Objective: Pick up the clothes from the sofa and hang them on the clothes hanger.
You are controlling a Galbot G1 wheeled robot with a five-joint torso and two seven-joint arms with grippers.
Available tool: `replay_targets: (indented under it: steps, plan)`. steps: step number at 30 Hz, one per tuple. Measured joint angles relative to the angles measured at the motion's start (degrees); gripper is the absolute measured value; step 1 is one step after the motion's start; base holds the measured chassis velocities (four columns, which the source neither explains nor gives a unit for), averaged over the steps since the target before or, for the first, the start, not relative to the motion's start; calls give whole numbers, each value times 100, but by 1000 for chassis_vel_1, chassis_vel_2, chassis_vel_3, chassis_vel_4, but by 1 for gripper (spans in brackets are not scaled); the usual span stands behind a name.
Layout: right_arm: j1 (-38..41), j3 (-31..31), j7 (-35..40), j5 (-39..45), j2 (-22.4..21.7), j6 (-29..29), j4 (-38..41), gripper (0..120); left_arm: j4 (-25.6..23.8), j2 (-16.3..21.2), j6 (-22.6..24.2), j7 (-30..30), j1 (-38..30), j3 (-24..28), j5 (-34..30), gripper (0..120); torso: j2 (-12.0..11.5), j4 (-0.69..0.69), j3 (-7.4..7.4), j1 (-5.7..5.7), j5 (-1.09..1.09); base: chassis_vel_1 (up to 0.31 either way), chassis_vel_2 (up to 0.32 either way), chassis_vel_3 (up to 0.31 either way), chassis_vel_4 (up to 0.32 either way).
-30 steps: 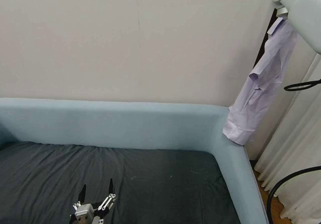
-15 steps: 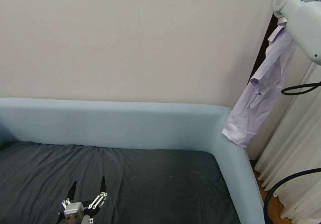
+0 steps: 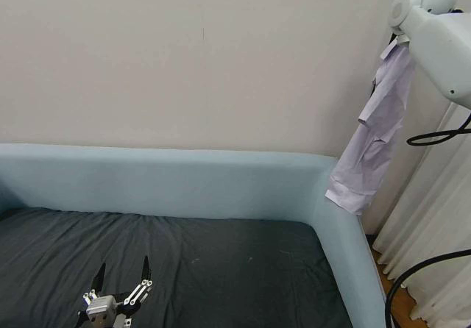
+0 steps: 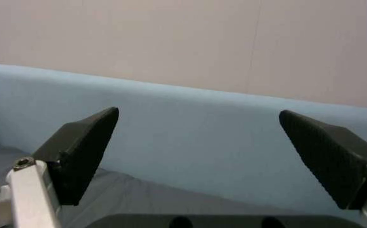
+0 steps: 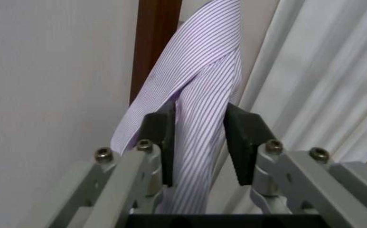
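— "While the right claw (image 5: 199,121) opens around the striped shirt (image 5: 202,57), where does it hang?"
— "High beyond the sofa (image 3: 184,181), long axis straight down, brown post (image 5: 158,38) just behind. The left claw (image 3: 123,265), spread open, hovers low over the seat."

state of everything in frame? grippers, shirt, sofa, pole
right gripper: opening around shirt, raised high.
shirt: hanging full length, hem down by the corner of the sofa; cannot tell if hooked on anything.
left gripper: open, holding nothing, low over the seat.
sofa: dark seat cover lightly wrinkled.
wooden pole: upright behind shirt.
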Motion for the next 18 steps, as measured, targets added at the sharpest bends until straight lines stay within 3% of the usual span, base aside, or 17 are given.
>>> replay_targets:
  steps: [4, 9, 12, 16, 18]
  plan:
    - [-89, -95, -11, -151, -351, 356, 582, 51, -26, -29, 0, -3, 30, -5, 11, 100, 0, -2, 0, 0, 1, 0, 0, 0, 0]
    - [-193, -116, -64, -257, -754, 560, 1457, 65, -30, -59, 0, -5, 52, -2, 35, 100, 0, -3, 0, 0, 2, 0, 0, 0, 0]
    - [-333, 52, -212, -169, -1274, 1023, 2875, 79, -32, -80, -17, -6, 66, -8, 49, 100, 1, 1, -1, 0, -4, 0, 0, 0, 0]
    - [-624, 269, -649, -36, -1624, 1720, 3737, 89, -32, -90, -53, -5, 68, -16, 57, 100, 1, -1, -1, -1, -2, 0, 0, 0, 0]
    - [-1227, 727, -898, 395, -1921, 2170, 4709, 98, -22, -120, -93, 15, 71, -12, 84, 100, 1, -4, -1, -1, -1, 0, 0, 0, 0]
